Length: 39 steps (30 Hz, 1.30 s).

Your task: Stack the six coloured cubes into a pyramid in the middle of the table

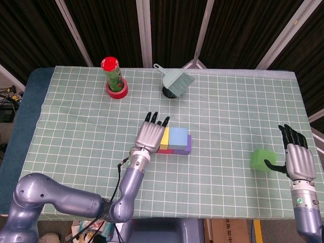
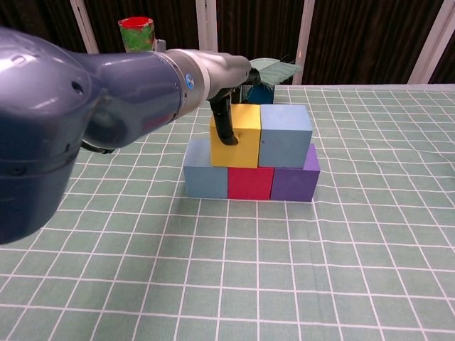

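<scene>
**Inspector:** Right hand [image 1: 297,161] sits at the near right edge of the table, fingers spread and extended, holding nothing. Its thumb reaches toward the green cube [image 1: 263,160], which lies just beside it on the checked cloth [image 1: 228,121]; whether the thumb touches the cube cannot be told from the head view.

**Clerk:** And the left hand?

**Inspector:** Left hand [image 1: 150,134] rests at the left end of the stack in mid-table, fingers straight and apart, gripping nothing. In the chest view one dark fingertip [image 2: 226,131] lies against the front of the yellow cube [image 2: 242,138].

**Clerk:** State of the stack?

**Inspector:** Bottom row, left to right: a blue cube [image 2: 205,177], a red cube [image 2: 250,182], a purple cube [image 2: 294,177], touching side by side. Second row: the yellow cube and a light blue cube [image 2: 285,135], touching, seated on the three below. The green cube stands well apart from the stack, to the right.

**Clerk:** Further back?

**Inspector:** Near the far edge, a green can with a red lid [image 1: 113,73] stands upright inside a roll of red tape [image 1: 117,90]. To its right, a grey-green hand brush [image 1: 177,81] rests on a dark round object [image 1: 169,92].
</scene>
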### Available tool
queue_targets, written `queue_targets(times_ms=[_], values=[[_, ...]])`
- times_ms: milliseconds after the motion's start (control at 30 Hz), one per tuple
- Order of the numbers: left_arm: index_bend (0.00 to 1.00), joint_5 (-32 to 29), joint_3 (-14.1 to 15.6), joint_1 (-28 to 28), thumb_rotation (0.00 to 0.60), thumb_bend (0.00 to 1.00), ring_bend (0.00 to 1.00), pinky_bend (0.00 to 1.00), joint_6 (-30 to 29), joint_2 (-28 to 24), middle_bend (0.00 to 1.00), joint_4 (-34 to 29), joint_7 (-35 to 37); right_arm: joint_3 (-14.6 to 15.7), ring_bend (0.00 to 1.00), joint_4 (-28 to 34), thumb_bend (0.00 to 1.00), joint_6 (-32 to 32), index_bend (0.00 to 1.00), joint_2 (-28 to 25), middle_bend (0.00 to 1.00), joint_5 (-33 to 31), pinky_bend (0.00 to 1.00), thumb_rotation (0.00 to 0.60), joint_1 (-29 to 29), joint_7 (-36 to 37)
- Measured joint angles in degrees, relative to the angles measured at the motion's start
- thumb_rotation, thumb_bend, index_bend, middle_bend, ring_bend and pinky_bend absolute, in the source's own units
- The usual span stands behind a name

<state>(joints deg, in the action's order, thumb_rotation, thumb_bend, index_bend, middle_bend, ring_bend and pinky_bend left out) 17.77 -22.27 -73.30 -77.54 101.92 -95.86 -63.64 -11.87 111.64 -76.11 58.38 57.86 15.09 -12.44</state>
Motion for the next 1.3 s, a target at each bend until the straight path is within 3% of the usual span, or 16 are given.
queue_targets(times_ms=[633, 733, 1000, 1300], values=[[0.00, 0.0, 0.0, -0.1, 0.600, 0.37, 0.00, 0.00, 0.3, 0.6, 0.32, 0.7, -0.3, 0.1, 0.00, -0.2, 0.21, 0.1, 0.00, 0.1, 0.00, -0.1, 0.00, 0.600, 0.0, 0.0], [0.00, 0.1, 0.1, 0.0, 0.600, 0.36, 0.00, 0.00, 0.3, 0.6, 0.29, 0.7, -0.5, 0.0, 0.00, -0.2, 0.21, 0.1, 0.00, 0.0, 0.00, -0.1, 0.00, 0.600, 0.1, -0.1], [0.00, 0.1, 0.4, 0.2, 0.600, 0.20, 0.00, 0.00, 0.4, 0.3, 0.10, 0.5, -0.7, 0.0, 0.00, -0.2, 0.21, 0.1, 0.00, 0.1, 0.00, -0.1, 0.00, 0.600, 0.0, -0.1], [0.00, 0.6, 0.5, 0.6, 0.600, 0.17, 0.00, 0.00, 0.4, -0.1, 0.05, -0.2, -0.2, 0.1, 0.00, -0.4, 0.21, 0.2, 0.00, 0.1, 0.00, -0.2, 0.00, 0.600, 0.0, -0.1]])
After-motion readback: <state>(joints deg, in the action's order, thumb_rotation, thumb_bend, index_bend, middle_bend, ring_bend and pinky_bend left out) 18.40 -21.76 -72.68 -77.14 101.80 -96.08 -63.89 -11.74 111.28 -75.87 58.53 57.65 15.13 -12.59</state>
